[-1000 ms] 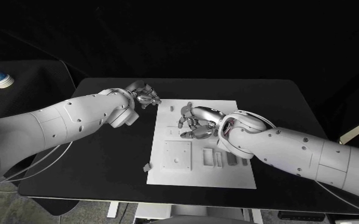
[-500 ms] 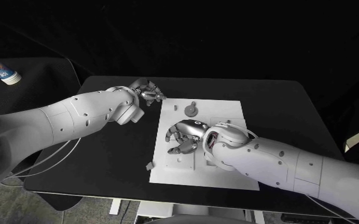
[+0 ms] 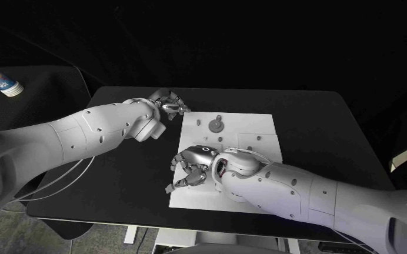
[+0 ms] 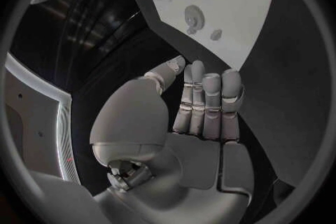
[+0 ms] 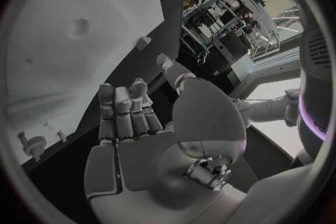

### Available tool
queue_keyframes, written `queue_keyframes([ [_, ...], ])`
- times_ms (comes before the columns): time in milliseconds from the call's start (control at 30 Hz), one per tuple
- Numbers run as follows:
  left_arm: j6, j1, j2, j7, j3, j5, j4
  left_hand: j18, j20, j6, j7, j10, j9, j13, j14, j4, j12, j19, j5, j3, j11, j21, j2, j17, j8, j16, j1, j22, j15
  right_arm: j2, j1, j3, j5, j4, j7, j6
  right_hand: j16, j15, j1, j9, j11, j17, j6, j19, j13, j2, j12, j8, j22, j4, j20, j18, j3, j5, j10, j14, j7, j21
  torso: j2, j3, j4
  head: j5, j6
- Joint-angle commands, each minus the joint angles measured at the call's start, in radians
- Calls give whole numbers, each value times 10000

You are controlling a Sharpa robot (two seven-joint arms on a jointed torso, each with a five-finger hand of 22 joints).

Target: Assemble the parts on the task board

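**A:** What is the biggest thing you see?

**B:** I see the black bench (image 3: 127, 166). The white board (image 3: 246, 133) lies flat in the middle of it.

**A:** Where are my arms?

**B:** The right arm (image 3: 314, 198) reaches over the near part of the board. Its right hand (image 3: 192, 169) hangs at the board's near left edge. The fingers are curled a bit but apart, and I see nothing in them. The left arm (image 3: 76, 139) comes in from the other side. The left hand (image 3: 168, 104) is above the bench, just beside the board's far left corner. Its fingers are side by side and bent, and it holds nothing.

**A:** And the small parts?

**B:** A round part (image 3: 218, 124) sits on the far end of the board. One little part (image 3: 169, 189) lies on the bench, off the board's near left edge, close under the right hand.
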Motion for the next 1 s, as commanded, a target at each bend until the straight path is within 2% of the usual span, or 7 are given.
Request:
queue_keyframes([
  [33,-104,8,49,56,6,102,13,202,34,-79,-15,2,11,-15,10,4,-41,-58,-36,-52,62,-50,31,-15,-18,-50,-103,-11,64,108,-27,-13,-252,-44,-19,288,42,-23,75,-13,10,-12,-73,6,-9,-4,65,-63,-12,11,-7,143,-80,-46,-12,34,-6,843,-3,-3,2,0,-1],
  [200,-117,9,81,25,6,101,16,203,33,-77,-16,5,12,-16,10,1,-42,-57,-34,-54,61,-53,39,-17,-17,-53,-101,-12,64,293,-45,-31,-300,-209,6,380,50,-24,86,-16,10,-10,-95,13,-8,16,73,-62,-12,16,-8,144,-88,-43,-8,41,-10,846,1,1,0,19,-16],
  [333,-127,10,112,19,6,101,11,204,32,-75,-17,7,13,-17,11,-1,-43,-57,-32,-55,61,-54,46,-18,-15,-56,-98,-12,64,492,-80,-180,-401,-447,3,443,72,-26,125,-9,9,-3,-78,31,-4,76,94,-24,-13,28,-9,148,-93,-36,3,57,-18,857,1,-3,-1,21,-28],
  [533,-143,10,144,3,7,101,7,205,31,-72,-18,9,15,-18,12,-3,-43,-56,-31,-55,60,-56,53,-19,-14,-58,-95,-13,64,649,-227,-218,-584,-618,-81,555,89,-29,157,1,6,2,-48,45,0,109,111,10,-12,33,-11,151,-93,-33,10,69,-14,866,3,-1,8,41,-59],
  [733,-161,11,177,-15,7,101,-3,206,29,-67,-20,13,17,-19,13,-7,-44,-55,-29,-55,58,-59,63,-20,-11,-61,-89,-14,64,782,-301,-309,-724,-746,-160,508,113,-32,183,24,2,10,38,62,5,130,134,78,-13,47,-12,154,-110,-35,14,82,12,877,0,-4,-6,56,-76],
  [1000,-158,11,191,-33,7,101,-4,207,28,-61,-22,18,20,-20,15,-11,-44,-54,-27,-55,57,-61,74,-22,-7,-65,-82,-15,64,872,-341,-321,-819,-886,-238,368,149,-39,247,55,-8,20,158,95,12,193,173,163,-13,62,-16,163,-104,-29,31,107,36,896,-1,1,-3,63,-75],
])
